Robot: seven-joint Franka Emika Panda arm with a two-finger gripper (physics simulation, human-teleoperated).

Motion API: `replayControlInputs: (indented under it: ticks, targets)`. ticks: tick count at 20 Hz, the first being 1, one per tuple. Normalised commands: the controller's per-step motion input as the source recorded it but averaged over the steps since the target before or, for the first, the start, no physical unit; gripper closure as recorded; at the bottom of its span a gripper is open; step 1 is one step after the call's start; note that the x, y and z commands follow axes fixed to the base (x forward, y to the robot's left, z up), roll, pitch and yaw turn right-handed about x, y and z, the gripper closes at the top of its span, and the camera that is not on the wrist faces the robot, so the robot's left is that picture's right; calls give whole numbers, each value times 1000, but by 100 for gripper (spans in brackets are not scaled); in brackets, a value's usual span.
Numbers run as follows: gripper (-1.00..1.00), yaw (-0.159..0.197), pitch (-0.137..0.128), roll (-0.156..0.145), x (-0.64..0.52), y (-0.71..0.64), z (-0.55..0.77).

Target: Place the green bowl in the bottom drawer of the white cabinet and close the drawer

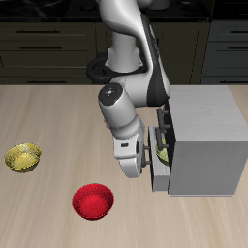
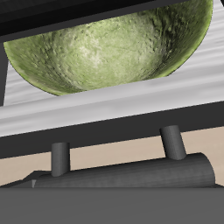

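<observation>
Mottled olive-green bowl (image 2: pixel 105 48), grey-white cabinet (image 1: pixel 205 136), red bowl (image 1: pixel 93 201), yellow bowl (image 1: pixel 23 157).

The exterior view looks down from in front of and above the wooden table (image 1: pixel 48 116), facing the white-and-grey robot arm (image 1: pixel 131 92) with dark kitchen cupboards behind it. It stands far enough back to take in the boxy light grey-white cabinet (image 1: pixel 208 140), a small yellow bowl (image 1: pixel 23 157) and a small red bowl (image 1: pixel 93 201) together.

The wrist view sits very close to the cabinet's front, looking into the open light grey bottom drawer (image 2: pixel 105 109), where the mottled olive-green bowl (image 2: pixel 109 48) fills much of the frame, beside the drawer's dark bar handle (image 2: pixel 122 179).

Both views share the bowl (image 1: pixel 164 147) in that drawer (image 1: pixel 161 165).
</observation>
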Motion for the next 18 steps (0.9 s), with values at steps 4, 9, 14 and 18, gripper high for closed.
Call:
replayControlInputs:
  ticks: [4, 9, 14, 18]
  targets:
    - [-100, 14, -85, 131, 261, 473, -2]
    - [-100, 29, -84, 74, 268, 414, 120]
    - [-100, 2, -63, 27, 296, 312, 270]
    - [-100, 5, -49, 67, 165, 407, 214]
